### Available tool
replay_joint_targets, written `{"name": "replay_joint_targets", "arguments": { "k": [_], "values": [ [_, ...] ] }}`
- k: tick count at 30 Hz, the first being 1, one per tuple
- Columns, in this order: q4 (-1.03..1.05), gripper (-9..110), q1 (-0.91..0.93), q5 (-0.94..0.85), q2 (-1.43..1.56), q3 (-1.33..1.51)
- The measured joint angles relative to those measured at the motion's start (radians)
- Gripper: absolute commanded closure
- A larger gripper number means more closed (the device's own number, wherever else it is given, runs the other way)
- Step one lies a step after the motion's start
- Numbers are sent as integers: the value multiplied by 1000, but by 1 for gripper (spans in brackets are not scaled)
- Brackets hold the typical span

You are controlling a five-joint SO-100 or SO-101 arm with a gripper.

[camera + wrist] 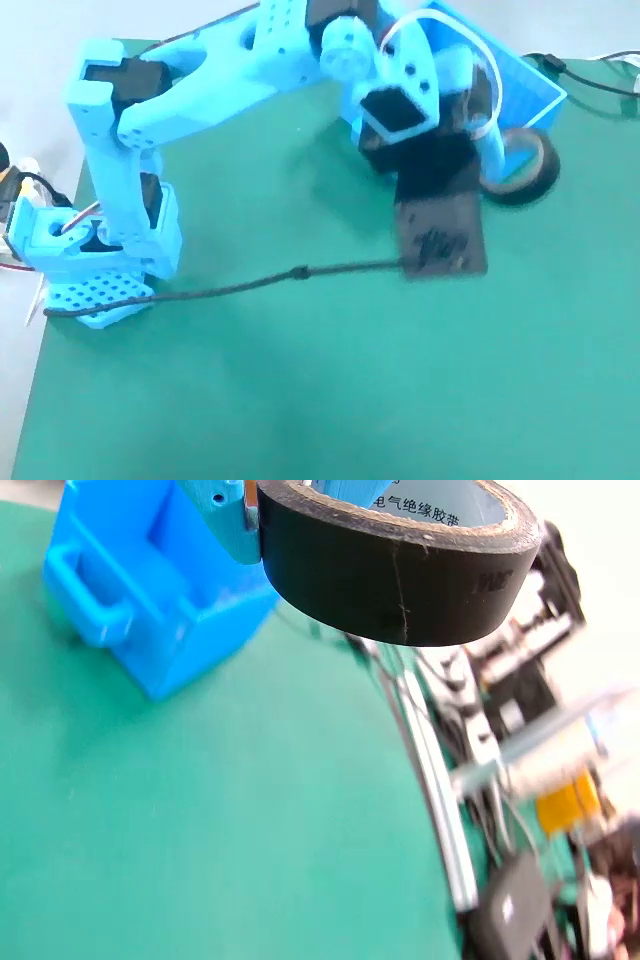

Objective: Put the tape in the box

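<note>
Wrist view, nearest: tape (400, 570) fills the top of frame, clamped against a blue finger (228, 520) of the pincer (262, 515) at its left edge, clear of the green counter (200, 830). Pale core with printed lettering facing up. Other finger hidden by the roll; closed on the tape, by the look of it.

Further off, left: box (150, 610), bright blue, loop handle (85, 600) facing the camera, standing on the counter. Tape not yet over it, by judgement.

Fixed view: roll (520, 165) hanging at the arm's tip, just beside the box (535, 90) at far right. Pincer itself masked by the black camera mount (435, 215). Motion blur throughout.

To do well: keep squeeze firm, carry higher than the box wall, centre over the opening before letting go. Risk judged: roll catching the rim and rolling off across the counter.
</note>
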Motion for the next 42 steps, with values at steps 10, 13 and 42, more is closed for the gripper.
{"name": "replay_joint_targets", "arguments": {
  "k": [10, 13, 42],
  "values": [
    [-112, 102, -307, 2, -48, 2],
    [-137, 102, -353, 2, -86, 2],
    [-268, 102, -495, 35, -354, 0]
  ]
}}
